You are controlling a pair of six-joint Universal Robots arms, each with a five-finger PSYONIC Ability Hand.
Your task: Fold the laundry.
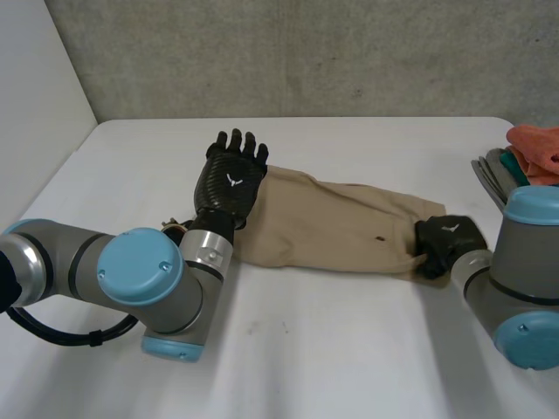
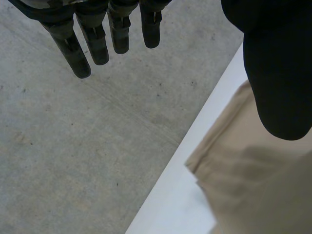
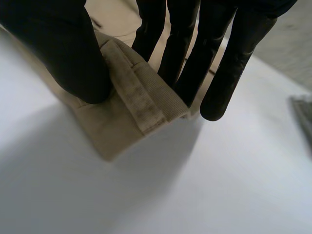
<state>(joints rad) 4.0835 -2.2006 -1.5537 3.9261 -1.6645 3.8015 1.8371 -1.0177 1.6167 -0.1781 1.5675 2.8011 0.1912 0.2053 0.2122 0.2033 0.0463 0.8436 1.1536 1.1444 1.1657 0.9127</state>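
Note:
A tan garment (image 1: 332, 223) lies stretched across the middle of the white table (image 1: 349, 349). My left hand (image 1: 231, 179) is over its left end, open with straight fingers pointing at the far table edge. In the left wrist view, the fingers (image 2: 97, 44) hang free against the grey wall without touching the cloth. My right hand (image 1: 447, 244) is at the garment's right end. The right wrist view shows its thumb and fingers (image 3: 214, 58) pinching a thick hemmed band of the cloth (image 3: 126, 112), lifted slightly off the table.
A pile of other laundry sits at the table's right edge: an orange cloth (image 1: 534, 148) on grey and green pieces (image 1: 493, 175). A grey wall runs behind the table's far edge. The table's near half is bare white surface.

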